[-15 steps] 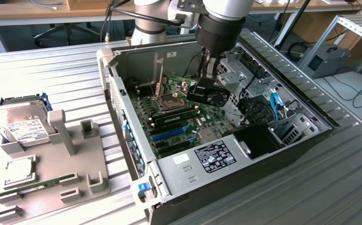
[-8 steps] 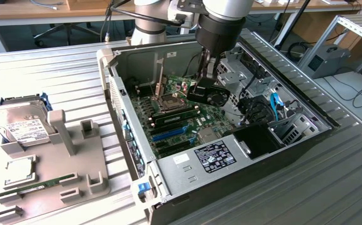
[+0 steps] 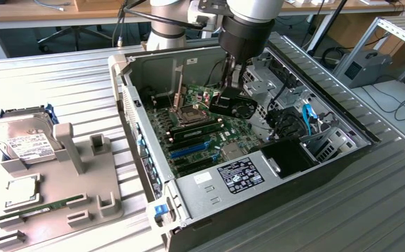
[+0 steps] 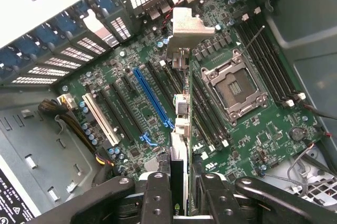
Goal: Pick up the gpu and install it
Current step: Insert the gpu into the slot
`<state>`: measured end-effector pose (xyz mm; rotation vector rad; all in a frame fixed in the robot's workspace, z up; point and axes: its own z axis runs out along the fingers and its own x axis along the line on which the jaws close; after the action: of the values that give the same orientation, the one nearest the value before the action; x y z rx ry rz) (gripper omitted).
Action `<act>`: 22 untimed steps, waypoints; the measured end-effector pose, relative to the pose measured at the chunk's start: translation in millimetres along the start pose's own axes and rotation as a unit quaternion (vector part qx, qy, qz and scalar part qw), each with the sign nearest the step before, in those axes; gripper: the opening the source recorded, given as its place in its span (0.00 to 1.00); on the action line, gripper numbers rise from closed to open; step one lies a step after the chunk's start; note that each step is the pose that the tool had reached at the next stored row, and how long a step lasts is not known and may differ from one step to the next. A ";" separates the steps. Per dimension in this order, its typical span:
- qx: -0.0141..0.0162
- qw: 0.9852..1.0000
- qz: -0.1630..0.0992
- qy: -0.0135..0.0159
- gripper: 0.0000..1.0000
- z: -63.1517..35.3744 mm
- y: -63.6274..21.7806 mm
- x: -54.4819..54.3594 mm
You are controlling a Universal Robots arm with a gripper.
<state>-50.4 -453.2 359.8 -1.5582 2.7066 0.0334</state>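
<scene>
Several slots [image 4: 152,100] on the motherboard [image 4: 253,129] lie under the gripped gpu [image 4: 181,145].

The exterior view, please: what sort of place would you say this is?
Probably a robotics lab bench for PC assembly: an open computer case on a ribbed metal table, a parts fixture, and desks with cables behind.

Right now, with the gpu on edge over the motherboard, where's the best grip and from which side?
Its upper long edge, from straight above. The gpu is thin and stands on edge, so the fingers press on its two flat faces, leaving the lower edge and silver bracket free toward the motherboard. The gripper holds it this way.
</scene>
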 end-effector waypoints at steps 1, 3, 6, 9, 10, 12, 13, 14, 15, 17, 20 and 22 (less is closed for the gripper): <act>0.000 1.000 0.000 0.000 0.26 0.0 0.0 0.0; 0.000 1.000 -0.001 0.000 0.26 0.0 0.0 0.0; 0.000 1.000 -0.003 0.000 0.26 0.0 -0.1 0.0; 0.000 1.000 -0.004 0.000 0.26 0.0 -0.1 -0.1; 0.000 1.000 -0.004 0.000 0.26 0.0 -0.1 -0.1; 0.000 1.000 -0.005 0.000 0.26 0.0 -0.1 -0.1; 0.000 1.000 -0.006 0.000 0.26 0.0 -0.1 -0.1; 0.000 1.000 -0.006 0.000 0.26 0.0 -0.1 -0.1; 0.000 1.000 -0.007 0.000 0.26 0.0 -0.1 -0.1; 0.000 1.000 -0.011 0.000 0.26 0.0 -0.1 -0.1; 0.000 1.000 -0.016 0.000 0.26 0.0 -0.1 -0.1; -0.001 1.000 -0.020 0.000 0.26 0.0 -0.1 -0.1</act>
<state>-50.3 -453.2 359.8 -1.6136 2.6744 0.0340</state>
